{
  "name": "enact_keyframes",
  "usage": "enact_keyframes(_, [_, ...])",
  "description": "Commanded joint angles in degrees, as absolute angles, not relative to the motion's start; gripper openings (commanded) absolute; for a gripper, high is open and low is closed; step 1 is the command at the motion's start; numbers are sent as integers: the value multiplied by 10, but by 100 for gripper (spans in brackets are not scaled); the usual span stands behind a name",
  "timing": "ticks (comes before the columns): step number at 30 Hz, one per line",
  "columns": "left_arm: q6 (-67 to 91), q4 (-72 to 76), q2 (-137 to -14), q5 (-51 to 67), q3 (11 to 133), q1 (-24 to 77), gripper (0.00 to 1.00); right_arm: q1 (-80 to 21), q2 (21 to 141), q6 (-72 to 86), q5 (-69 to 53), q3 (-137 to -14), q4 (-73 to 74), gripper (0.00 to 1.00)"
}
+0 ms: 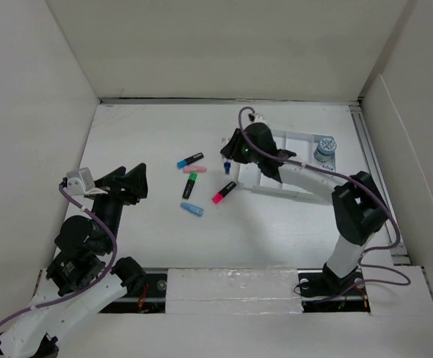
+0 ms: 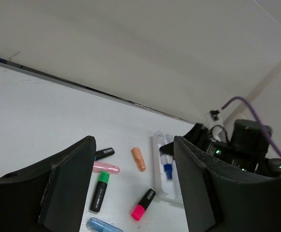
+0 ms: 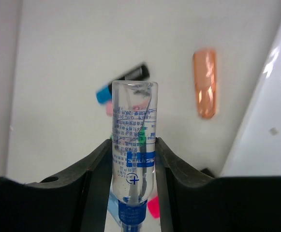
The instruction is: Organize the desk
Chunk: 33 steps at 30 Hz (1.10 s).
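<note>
Left side of the tabletop [image 1: 127,142] is wide open, same for the near strip. Middle's littered: blue-capped highlighter [image 1: 190,159], green highlighter [image 1: 190,185], magenta highlighter [image 1: 223,192], with gaps between them. Far right's blocked by the white tray [image 1: 299,134] and the right arm [image 1: 309,175] stretched over it.

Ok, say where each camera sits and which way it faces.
Top external: high behind the robot, looking down on the desk; left arm and right arm show.
Left wrist: on the left gripper, facing across the desk towards the right arm; its open fingers frame the view.
Right wrist: on the right gripper, looking down at the desk; its fingers clamp a bottle.
Shared: both wrist views show the orange highlighter.
</note>
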<state>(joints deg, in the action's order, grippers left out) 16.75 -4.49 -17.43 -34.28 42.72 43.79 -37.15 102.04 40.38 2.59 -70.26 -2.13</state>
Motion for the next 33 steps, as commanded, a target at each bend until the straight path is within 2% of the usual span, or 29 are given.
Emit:
enact_keyframes(1, [162,-25,-170,-338,425,437,61,-326,982,405,33,-691,-76,19])
enact_keyframes(6, [160,-23,-169,-335,424,437,61,-254,997,388,46,-689,-51,19])
enact_keyframes(12, [160,-24,-173,-334,425,437,61,-222,1039,379,52,-708,-24,21])
enact_keyframes(14, [161,-27,-175,-336,425,437,61,-221,1049,377,53,-709,-23,25])
enact_keyframes(15, [159,-25,-175,-336,425,437,61,-216,1052,376,59,-711,-22,45])
enact_keyframes(16, [158,-22,-175,-337,424,437,61,-216,1052,377,55,-709,-23,53])
enact_keyframes(17, [158,-22,-175,-337,424,437,61,-216,1052,377,54,-709,-23,53])
enact_keyframes(18, [158,-23,-175,-337,423,437,61,-216,1045,376,53,-708,-24,67])
enact_keyframes(21, [159,-25,-178,-336,425,437,61,-222,1029,367,64,-712,-25,75])
enact_keyframes(23, [158,-21,-177,-338,422,437,61,-235,1019,362,79,-705,-30,74])
enact_keyframes(25, [158,-21,-178,-341,421,437,61,-263,1011,352,92,-702,-47,48])
enact_keyframes(26, [158,-23,-180,-341,424,437,61,-275,1013,346,97,-701,-56,32])
enact_keyframes(27, [158,-24,-181,-339,425,437,61,-301,1019,328,111,-707,-69,6])
enact_keyframes(28, [158,-23,-180,-339,425,437,61,-315,1041,320,124,-717,-63,1])
enact_keyframes(30, [156,-19,-180,-341,421,437,61,-336,1074,309,154,-779,-2,2])
enact_keyframes(31, [156,-21,-183,-343,421,437,61,-353,1090,304,176,-798,19,7])
enact_keyframes(32, [157,-24,-183,-342,424,437,61,-360,1117,297,186,-812,28,17])
enact_keyframes(33, [157,-25,-183,-341,425,437,61,-367,1127,283,204,-833,36,43])
